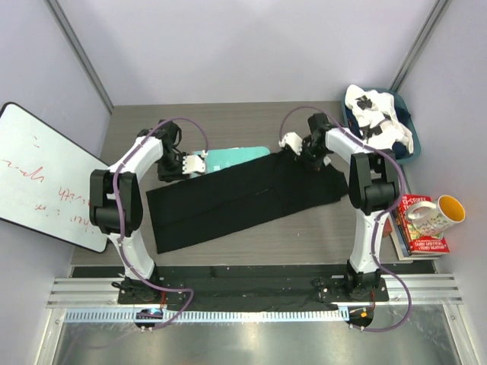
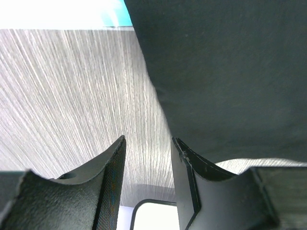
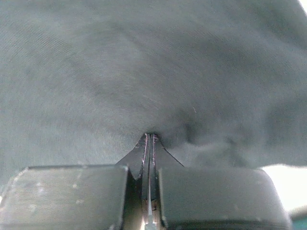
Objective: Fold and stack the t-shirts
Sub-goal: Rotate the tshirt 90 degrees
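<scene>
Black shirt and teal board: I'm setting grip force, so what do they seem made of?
Black shirt: soft matte knit cloth, probably cotton; it puckers where the right claw pinches it. Teal board: smooth rigid sheet, likely plastic; flat, straight-edged, evenly coloured.

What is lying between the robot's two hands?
A flat teal board lies between the left gripper and the right gripper, its near edge covered by the black t-shirt. The top view shows this.

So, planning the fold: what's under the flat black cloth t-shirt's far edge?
A flat teal plastic board pokes out there; how far it runs beneath the black t-shirt is covered.
</scene>
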You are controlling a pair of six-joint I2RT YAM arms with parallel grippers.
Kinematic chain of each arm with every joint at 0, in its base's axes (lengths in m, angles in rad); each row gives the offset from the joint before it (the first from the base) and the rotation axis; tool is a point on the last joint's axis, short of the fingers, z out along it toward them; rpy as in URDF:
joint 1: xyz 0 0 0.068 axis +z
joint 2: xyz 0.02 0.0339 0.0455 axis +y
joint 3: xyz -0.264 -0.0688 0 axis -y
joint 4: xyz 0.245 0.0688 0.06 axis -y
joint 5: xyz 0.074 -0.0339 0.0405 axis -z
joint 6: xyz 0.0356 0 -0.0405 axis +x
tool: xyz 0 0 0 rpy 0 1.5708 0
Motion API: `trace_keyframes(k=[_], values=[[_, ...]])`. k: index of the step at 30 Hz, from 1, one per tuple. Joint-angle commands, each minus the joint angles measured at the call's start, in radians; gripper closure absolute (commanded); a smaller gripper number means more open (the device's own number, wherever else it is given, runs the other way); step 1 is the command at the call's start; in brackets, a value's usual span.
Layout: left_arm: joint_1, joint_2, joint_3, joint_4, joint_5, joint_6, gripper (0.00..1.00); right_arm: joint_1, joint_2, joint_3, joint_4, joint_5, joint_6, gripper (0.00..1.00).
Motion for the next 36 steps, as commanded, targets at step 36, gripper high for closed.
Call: trace_keyframes(k=[36], values=[[0.046, -0.059, -0.008, 0.433, -0.06, -0.449, 0.74, 0.276, 0.048, 0.252, 0.209, -0.322, 0.23, 0.99]])
